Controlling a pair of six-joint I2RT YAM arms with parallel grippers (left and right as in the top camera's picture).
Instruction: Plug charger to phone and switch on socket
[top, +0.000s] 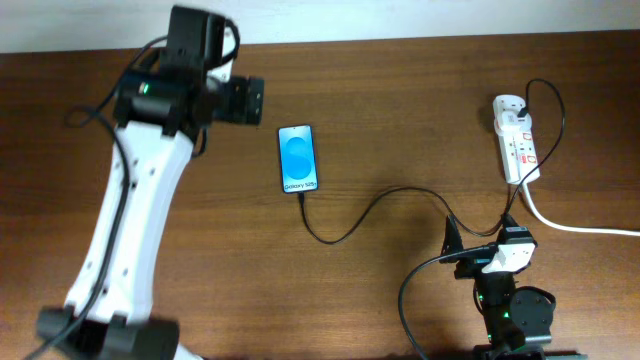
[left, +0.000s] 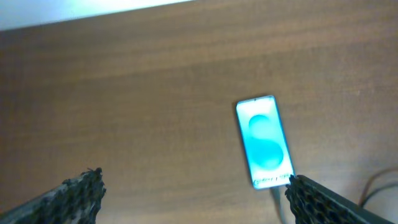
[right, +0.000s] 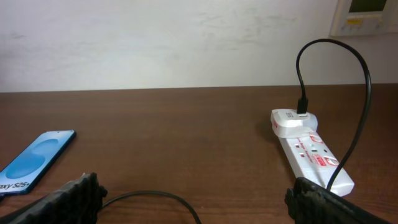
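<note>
Slim rectangular smartphone with black frame and bright blue screen (top: 298, 158) lies flat, screen up, on the brown wooden counter (top: 400, 100), left of centre; dark text sits at its near edge.

Long thin black charger cable (top: 370, 215) meets the phone's near short edge, curves across the counter to the right and rises towards the small elongated white power strip with red-marked switches (top: 515, 140) at the far right; whether the tip is fully seated in the phone cannot be told. A white plug (right: 303, 106) stands in the far end of the strip; switch positions cannot be read. A thick white cord (top: 570, 225) leaves the strip's near end towards the right edge.

Left hand (left: 199, 199) hovers above the counter, left of the phone and apart from it; fingers spread wide, nothing held.

Right hand (right: 199, 202) sits low at the near right, facing phone and strip; fingers wide apart, nothing between them; the cable passes just ahead of it.
</note>
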